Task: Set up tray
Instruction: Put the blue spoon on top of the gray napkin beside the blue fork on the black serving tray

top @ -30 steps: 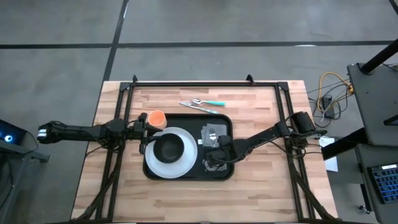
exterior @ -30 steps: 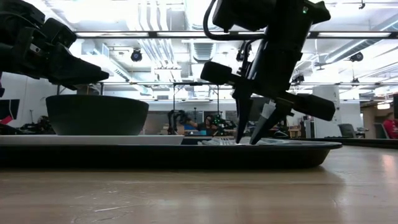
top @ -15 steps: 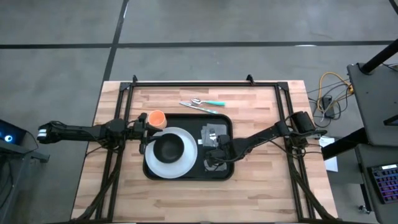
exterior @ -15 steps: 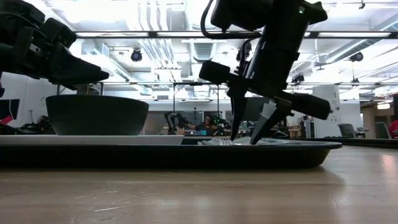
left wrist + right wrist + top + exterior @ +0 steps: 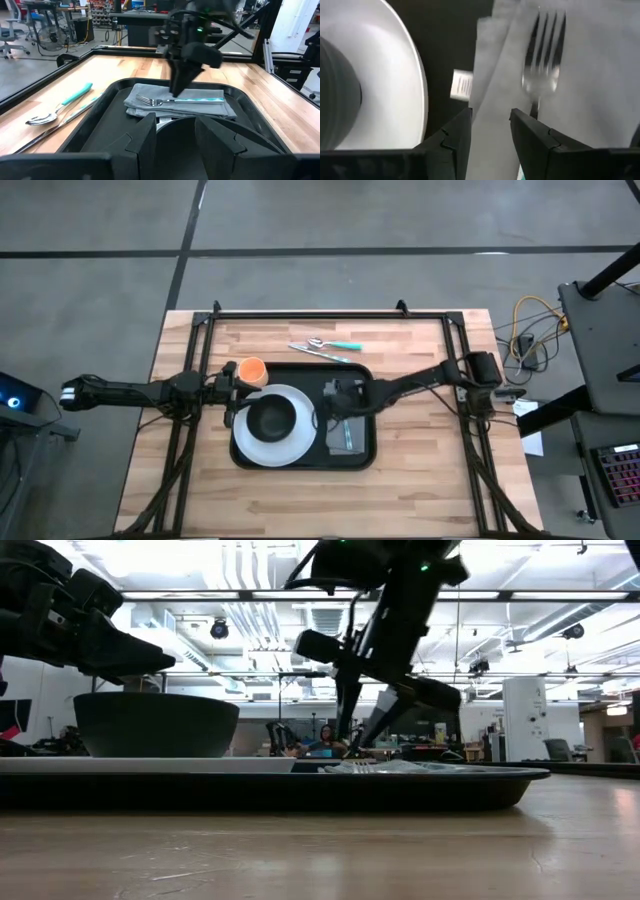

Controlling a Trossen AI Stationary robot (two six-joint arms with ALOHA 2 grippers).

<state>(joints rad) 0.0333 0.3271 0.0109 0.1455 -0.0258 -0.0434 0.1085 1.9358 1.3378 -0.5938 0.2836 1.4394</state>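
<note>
On the wooden table, the tray is sitting at centre, carrying a white plate, black bowl, napkin and fork. The right gripper is hovering above the fork, fingers spread and empty. The left gripper is waiting by the plate's edge, fingers parted.

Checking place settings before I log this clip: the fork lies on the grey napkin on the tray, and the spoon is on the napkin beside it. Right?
Not quite. The fork does lie on the napkin on the tray, but the spoon is off the tray, on the bare table behind it. The high view shows this.
</note>
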